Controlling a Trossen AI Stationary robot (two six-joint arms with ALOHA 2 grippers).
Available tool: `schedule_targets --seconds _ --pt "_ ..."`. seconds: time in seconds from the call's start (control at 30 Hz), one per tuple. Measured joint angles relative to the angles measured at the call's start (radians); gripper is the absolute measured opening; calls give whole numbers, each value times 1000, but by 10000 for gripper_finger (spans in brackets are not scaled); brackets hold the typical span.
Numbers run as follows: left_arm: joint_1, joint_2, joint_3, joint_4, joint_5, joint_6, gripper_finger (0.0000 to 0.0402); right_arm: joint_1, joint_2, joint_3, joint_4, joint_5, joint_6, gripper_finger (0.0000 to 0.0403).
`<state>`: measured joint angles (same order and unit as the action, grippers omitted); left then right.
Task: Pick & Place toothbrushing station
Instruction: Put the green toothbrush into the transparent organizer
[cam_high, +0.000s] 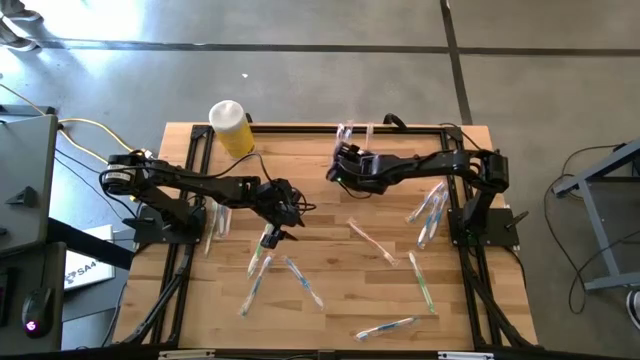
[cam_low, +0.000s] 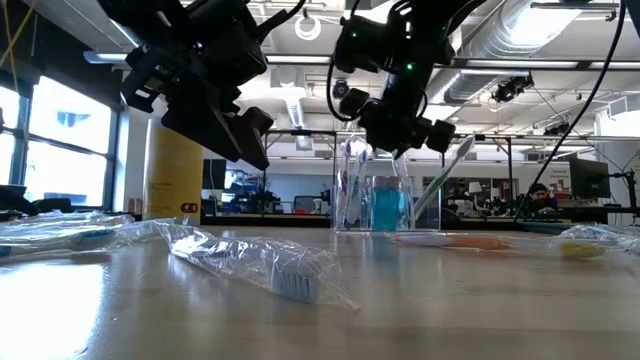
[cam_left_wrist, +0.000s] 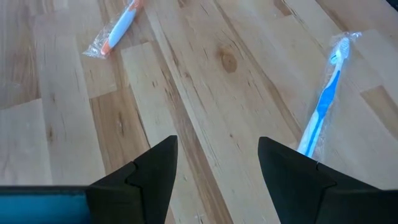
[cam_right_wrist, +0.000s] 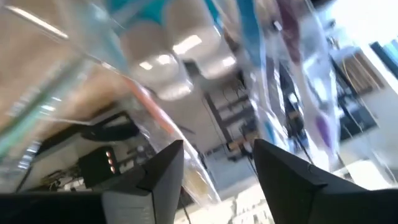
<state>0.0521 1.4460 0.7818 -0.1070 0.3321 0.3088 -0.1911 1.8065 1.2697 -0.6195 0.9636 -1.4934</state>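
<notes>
Here, bench: the pale wooden slatted bench (cam_high: 330, 290) is carrying wrapped toothbrushes scattered across it, seemingly waiting to be collected.
Container: the yellow cylinder container with a white top (cam_high: 230, 126) is standing at the far edge, apart from the work.
Right gripper (cam_high: 343, 166): it is hovering right at the small clear plastic cup (cam_low: 375, 203); its fingers are standing apart, gripping nothing visible, probably releasing a brush into it.
Left gripper (cam_high: 283, 208): it is hanging above the bench centre, fingers spread wide and empty, likely lining up on the wrapped teal toothbrush (cam_left_wrist: 322, 109) beside them.
Cup contents: several brushes are already standing upright inside.
</notes>
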Motion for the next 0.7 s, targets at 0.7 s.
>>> schedule_targets --seconds 0.7 --pt "-1 0 0 47 72 -148 218 174 -202 207 64 164 513 117"
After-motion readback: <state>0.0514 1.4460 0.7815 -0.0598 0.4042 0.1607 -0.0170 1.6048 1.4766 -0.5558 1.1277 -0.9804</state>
